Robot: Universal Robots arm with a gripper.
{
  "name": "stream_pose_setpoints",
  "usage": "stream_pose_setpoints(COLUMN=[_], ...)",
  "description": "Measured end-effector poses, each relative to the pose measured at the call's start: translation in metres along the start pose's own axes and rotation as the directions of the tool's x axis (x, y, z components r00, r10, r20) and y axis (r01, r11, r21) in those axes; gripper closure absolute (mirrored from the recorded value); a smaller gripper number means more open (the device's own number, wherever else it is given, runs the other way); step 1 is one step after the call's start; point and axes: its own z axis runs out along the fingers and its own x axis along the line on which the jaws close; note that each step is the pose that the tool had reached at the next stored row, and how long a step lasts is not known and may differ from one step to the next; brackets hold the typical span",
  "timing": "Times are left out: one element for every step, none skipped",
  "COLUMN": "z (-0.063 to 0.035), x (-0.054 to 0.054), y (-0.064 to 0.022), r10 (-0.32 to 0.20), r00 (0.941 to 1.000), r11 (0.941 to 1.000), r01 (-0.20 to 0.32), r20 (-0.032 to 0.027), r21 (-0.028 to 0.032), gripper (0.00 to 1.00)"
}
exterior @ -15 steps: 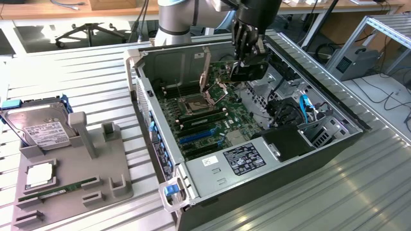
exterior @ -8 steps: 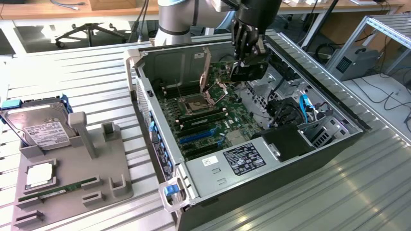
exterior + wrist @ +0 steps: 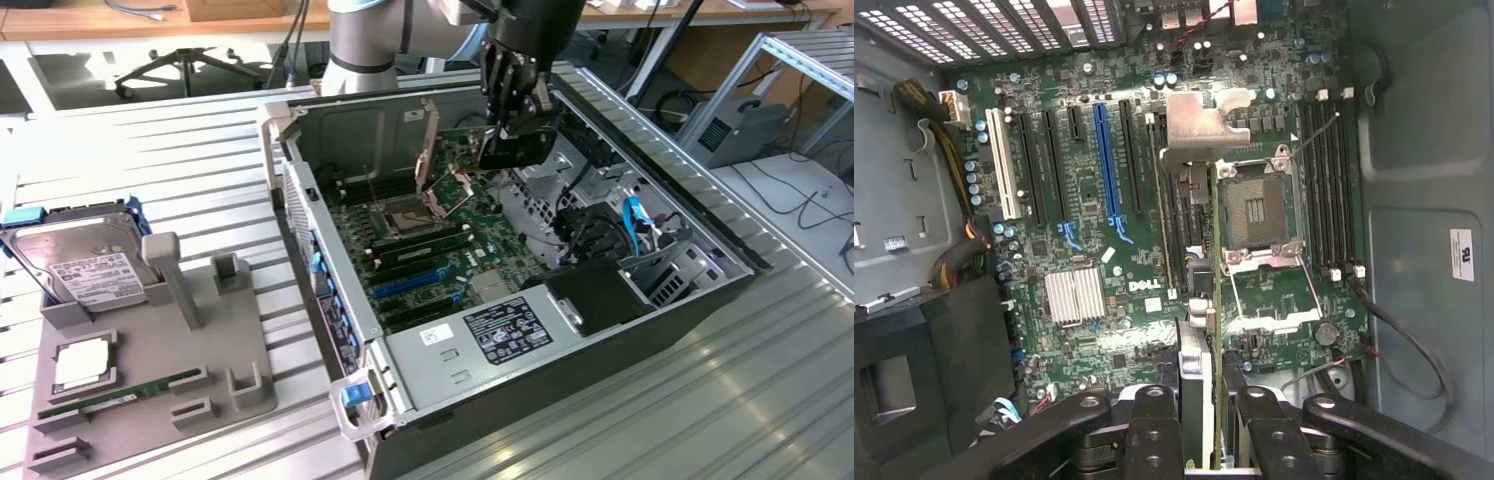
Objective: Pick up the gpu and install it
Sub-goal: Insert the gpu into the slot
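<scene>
Ribbed bare-metal table [image 3: 747, 400], matt grey sheet-metal computer case [image 3: 454, 385], grey plastic holder [image 3: 147, 385], and the gpu [image 3: 514, 150] looks matt black

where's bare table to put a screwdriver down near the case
Bare table slats lie on the exterior view's right of the case, and past the drive at that view's upper left. The strip between tray and case is narrow. Crowded: the tray itself, and inside the case, where the gripper holds the gpu.
</scene>
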Motion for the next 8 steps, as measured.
stream_pose_setpoints(z=[0.0, 0.0, 0.0, 0.0001, 0.0001, 0.0001, 0.0001, 0.0001], x=[0.0, 0.0, 0.0, 0.0, 0.0, 0.0, 0.0, 0.0], y=[0.0, 0.0, 0.0, 0.0, 0.0, 0.0, 0.0, 0.0], r10=[-0.002, -0.003, -0.005, -0.006, -0.007, -0.009, -0.011, -0.012], r00=[1.0, 1.0, 1.0, 1.0, 1.0, 1.0, 0.9999, 0.9999], r11=[1.0, 1.0, 1.0, 1.0, 1.0, 1.0, 0.9999, 0.9999], r01=[0.002, 0.003, 0.005, 0.006, 0.007, 0.009, 0.011, 0.012], r20=[0.0001, 0.0002, 0.0002, 0.0003, 0.0004, 0.0004, 0.0005, 0.0006], r21=[0.0, 0.0, -0.0001, -0.0001, -0.0002, -0.0002, -0.0002, -0.0003], gripper=[0.73, 0.73, 0.73, 0.73, 0.73, 0.73, 0.73, 0.73])
